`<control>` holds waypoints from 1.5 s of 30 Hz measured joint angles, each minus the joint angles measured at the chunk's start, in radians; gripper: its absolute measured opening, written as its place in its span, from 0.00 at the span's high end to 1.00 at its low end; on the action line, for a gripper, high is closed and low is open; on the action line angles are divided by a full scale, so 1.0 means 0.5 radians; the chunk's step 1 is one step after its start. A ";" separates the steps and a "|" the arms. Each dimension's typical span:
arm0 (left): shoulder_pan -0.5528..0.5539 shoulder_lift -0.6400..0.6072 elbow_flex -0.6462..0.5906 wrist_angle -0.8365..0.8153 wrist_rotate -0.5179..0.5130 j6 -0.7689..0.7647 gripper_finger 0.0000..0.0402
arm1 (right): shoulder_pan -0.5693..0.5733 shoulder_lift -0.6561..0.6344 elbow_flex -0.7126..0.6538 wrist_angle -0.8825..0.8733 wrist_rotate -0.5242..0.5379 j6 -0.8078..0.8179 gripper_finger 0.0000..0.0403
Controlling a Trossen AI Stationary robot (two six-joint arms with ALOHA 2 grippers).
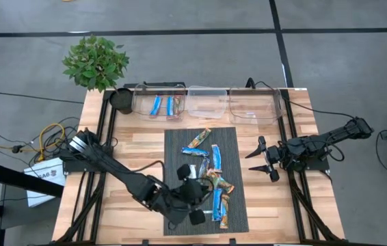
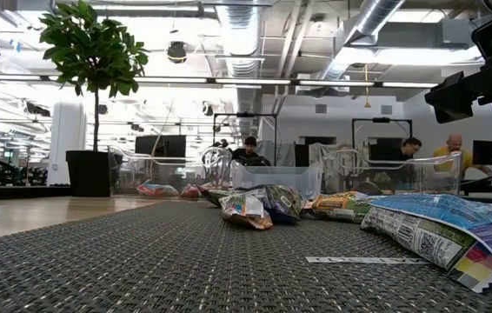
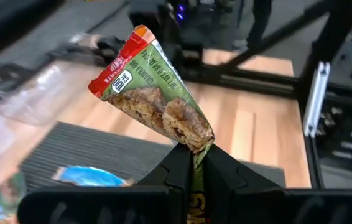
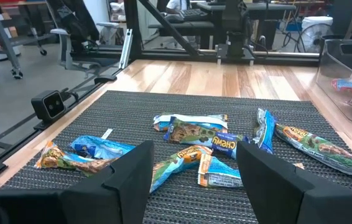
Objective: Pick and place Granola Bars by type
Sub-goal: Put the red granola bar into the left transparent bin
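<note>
A: What is seen from above that is missed in the other views?

B: From above, the whole dark ribbed mat [image 1: 206,178] is seen in the middle of the wooden table [image 1: 132,164]. The small shiny wrapped granola bars [image 1: 210,171], blue and orange-brown ones, are spread over the mat. Three clear plastic bins [image 1: 207,102] are lined up at the far edge of the table, beyond the mat. Two blue bars [image 1: 163,106] are seen in the bin nearest the small green potted plant [image 1: 96,63].

A: And from table height?

B: The bars are shown in a low heap on the mat. People at desks can be seen in the room behind the bins.

A: How is the left gripper [image 3: 191,163] found?

B: It is placed over the near part of the mat. Its fingers are pinched tight on one end of a green and red wrapped granola bar [image 3: 154,90]. The bar is lifted clear of the mat and stuck up at a slant. That is only shown by the left wrist view.

A: And the right gripper [image 4: 194,171]?

B: It is kept at the right side of the mat, above the table. Its fingers are spread wide, and nothing is held between them. The bars on the mat are seen ahead of it.
</note>
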 joint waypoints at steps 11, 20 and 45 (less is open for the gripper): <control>0.017 -0.039 0.000 -0.240 -0.066 -0.044 0.95 | 0.000 0.000 0.000 0.000 0.000 0.000 0.45; 0.254 -0.049 0.000 -0.394 -0.098 -0.065 0.95 | 0.000 0.000 0.000 0.001 0.000 0.000 0.45; 1.506 -0.257 0.001 -1.431 -0.060 -0.345 0.95 | 0.000 -0.001 0.000 -0.004 0.000 0.000 0.45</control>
